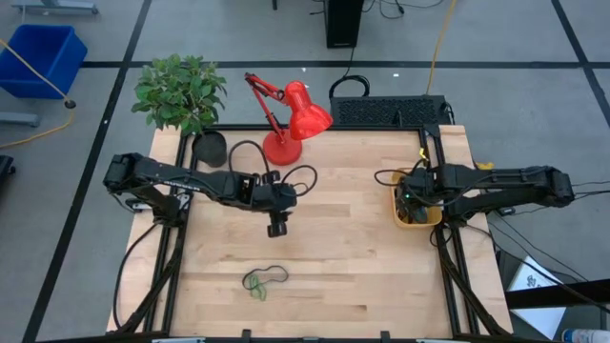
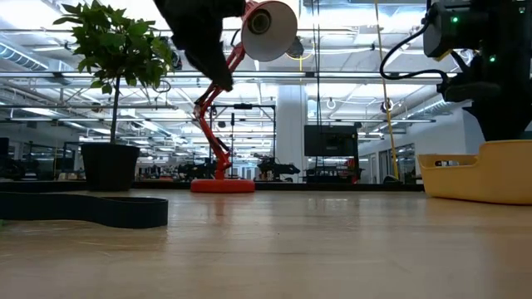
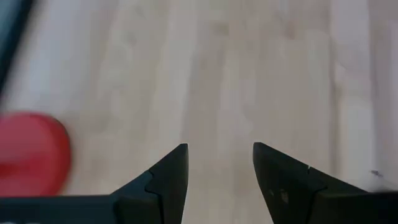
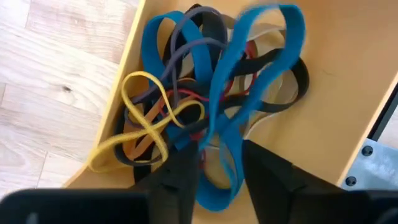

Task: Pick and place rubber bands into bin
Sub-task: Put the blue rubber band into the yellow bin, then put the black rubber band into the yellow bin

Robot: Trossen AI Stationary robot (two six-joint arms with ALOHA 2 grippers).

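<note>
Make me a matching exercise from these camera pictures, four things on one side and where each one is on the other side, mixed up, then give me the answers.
Things:
1. bin
2. red lamp
3. green and black rubber bands
4. left gripper

Places:
A. lying on the bare wood near the table's front edge
B. at the table's right edge, under the right gripper
C. over the middle of the table, open and empty
D. at the table's back edge, beside the potted plant

Pairs: 1-B, 2-D, 3-A, 4-C

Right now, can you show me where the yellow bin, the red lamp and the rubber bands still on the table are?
Yellow bin (image 2: 478,178), low view, on its front wall.
Red lamp (image 1: 307,110), high view, on its shade.
Rubber bands on the table (image 1: 264,280), high view, on the small dark and green tangle.
</note>
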